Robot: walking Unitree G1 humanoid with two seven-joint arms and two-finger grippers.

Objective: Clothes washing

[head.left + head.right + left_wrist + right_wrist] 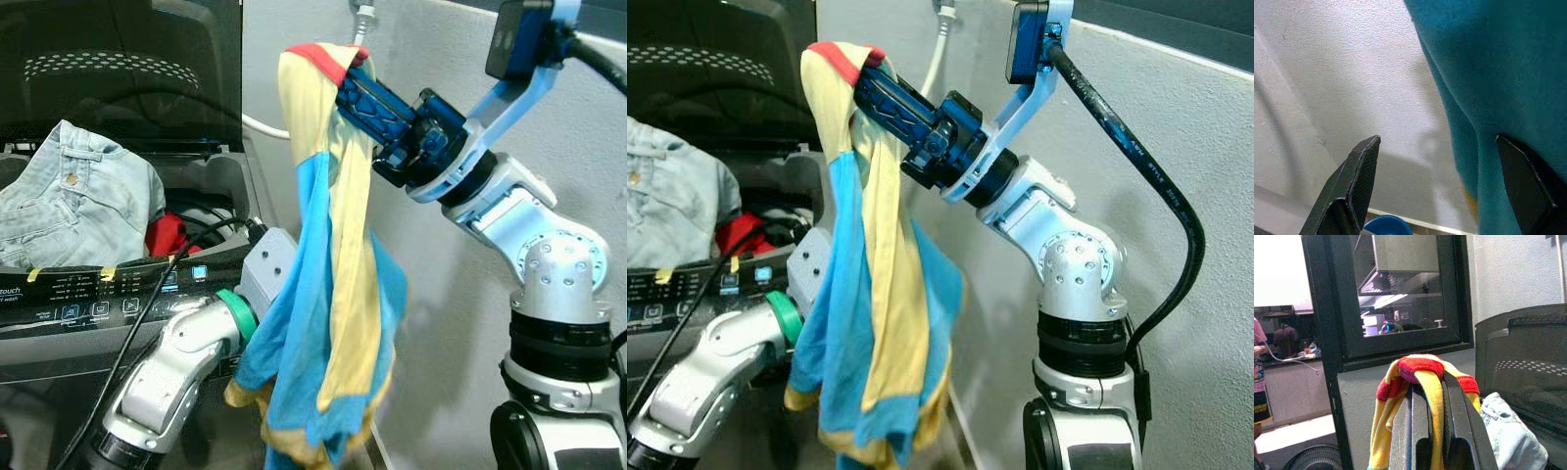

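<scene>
The yellow and blue garment (pixel 328 294) hangs down the middle of the left eye frame, from a red-trimmed top edge near the upper centre to its bunched hem at the bottom edge. The right gripper (pixel 355 93) reaches in from the upper right and has that top edge pinched: in the right wrist view its 2 black fingers (pixel 1422 426) stand almost together, with the red band and yellow cloth folded over and between their tips. All the rest of the garment hangs free below the grip, in front of the grey wall (pixel 441 323).

The left gripper (pixel 1440 191) is low in the frame, behind the hanging cloth. Its wrist view shows the 2 fingers spread wide with nothing between them; blue fabric drapes just in front of 1 finger, but whether it touches cannot be told. The silver left arm (pixel 167 377) with its green ring rises from the lower left.

At the left of the frame stands the top-loading washing machine (pixel 118 294), lid raised. A pair of light blue jeans (pixel 73 196) lies over its rim at the upper left, and something red (pixel 168 235) sits in the drum beside them. A black cable (pixel 137 333) crosses the control panel. The garment is beside the machine's right edge, not over the opening.
</scene>
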